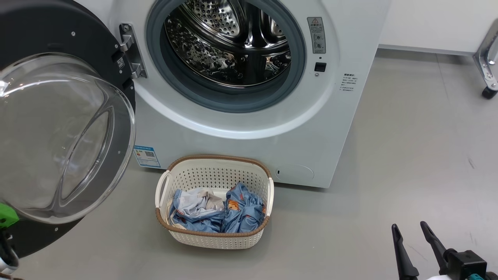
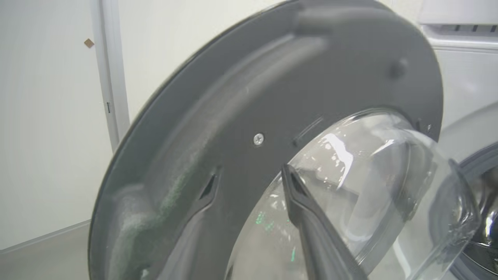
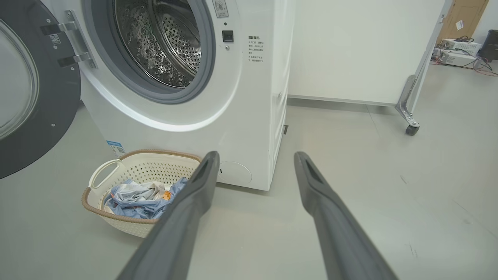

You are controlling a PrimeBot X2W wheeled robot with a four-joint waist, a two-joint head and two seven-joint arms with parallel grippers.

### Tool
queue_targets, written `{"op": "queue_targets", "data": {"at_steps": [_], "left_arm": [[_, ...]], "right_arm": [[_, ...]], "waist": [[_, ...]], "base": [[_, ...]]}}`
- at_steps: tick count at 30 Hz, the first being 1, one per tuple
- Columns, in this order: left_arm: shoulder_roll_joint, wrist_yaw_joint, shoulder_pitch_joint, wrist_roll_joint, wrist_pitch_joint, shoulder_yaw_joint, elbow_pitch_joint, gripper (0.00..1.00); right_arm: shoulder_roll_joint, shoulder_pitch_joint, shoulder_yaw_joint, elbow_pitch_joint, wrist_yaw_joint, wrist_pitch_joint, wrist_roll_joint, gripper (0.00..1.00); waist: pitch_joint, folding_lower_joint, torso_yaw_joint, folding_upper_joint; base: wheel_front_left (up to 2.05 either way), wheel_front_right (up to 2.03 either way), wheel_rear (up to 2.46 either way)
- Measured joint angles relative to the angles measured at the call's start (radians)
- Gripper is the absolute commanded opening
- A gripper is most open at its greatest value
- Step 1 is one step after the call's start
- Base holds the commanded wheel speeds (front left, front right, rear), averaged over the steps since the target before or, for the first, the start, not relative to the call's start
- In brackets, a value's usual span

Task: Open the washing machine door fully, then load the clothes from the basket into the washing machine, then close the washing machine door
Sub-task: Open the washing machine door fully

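Door: the large round washing machine door, with a glossy black rim and a bulging clear glass bowl, hangs on its metal hinge. It is swung wide to the robot's left, inner face toward the head camera.
Left gripper: the left gripper sits close against the door's dark inner rim. Its two long fingers stand apart with nothing clamped between them, so read it as released.
Step in hand: you are, by judgement, at the end of the door-opening step. The mouth is fully exposed and loading is not yet begun.
Clothes: the light blue garments with small orange prints, plus white and grey cloth, lie crumpled in the basket. None is in the drum.
Basket: the small cream-white perforated plastic basket with a brown woven-look rim stands on the grey floor, just in front of the washer and below its opening.
Washer: the big white front-loading washing machine shows its grey rubber gasket and its shiny perforated steel drum.
Right gripper: the right gripper hangs low on the robot's right, well apart from the basket, with its fingers spread and empty.
Next move: it calls for a reach down into the basket and a pinch on a fold of cloth. You then lift it over the rim and gasket into the drum.
Caution: soft cloth may trail or snag on the gasket.
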Motion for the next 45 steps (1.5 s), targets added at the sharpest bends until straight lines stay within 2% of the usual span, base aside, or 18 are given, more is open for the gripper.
{"op": "queue_targets", "data": {"at_steps": [1,2,7,14,34,45], "left_arm": [[-0.001,-0.004,0.001,0.000,-0.004,-0.006,-0.013,0.95],[-0.002,-0.016,0.003,0.000,-0.006,-0.014,-0.031,1.00],[-0.012,-0.080,0.012,0.024,-0.022,-0.099,-0.121,1.00],[-0.034,-0.155,0.089,0.046,-0.039,-0.178,-0.226,1.00],[-0.109,-0.167,0.397,0.042,-0.040,-0.242,-0.263,1.00],[-0.117,-0.181,0.456,0.039,-0.056,-0.267,-0.265,1.00]], "right_arm": [[0.000,0.000,0.006,0.000,0.000,0.000,0.000,1.00],[0.000,0.000,0.010,0.000,0.000,0.000,0.000,1.00],[-0.001,-0.002,0.042,0.002,0.000,0.000,0.000,1.00],[-0.002,-0.014,0.091,0.000,0.000,0.000,-0.003,1.00],[-0.033,-0.062,0.089,-0.063,0.000,0.000,-0.026,1.00],[-0.030,-0.061,0.049,-0.087,0.000,0.000,-0.032,1.00]], "waist": [[-0.003,0.0000,0.002,0.0000],[-0.005,0.0000,0.004,0.0000],[-0.014,0.0000,0.005,0.0000],[-0.024,0.0000,-0.030,0.0000],[-0.017,0.0000,-0.199,0.0000],[0.007,0.0000,-0.194,0.0000]], "base": [[0.00,0.00,0.00],[0.00,0.00,0.00],[0.00,0.00,0.00],[0.00,0.00,0.00],[0.00,0.00,0.00],[0.00,0.00,0.00]]}}
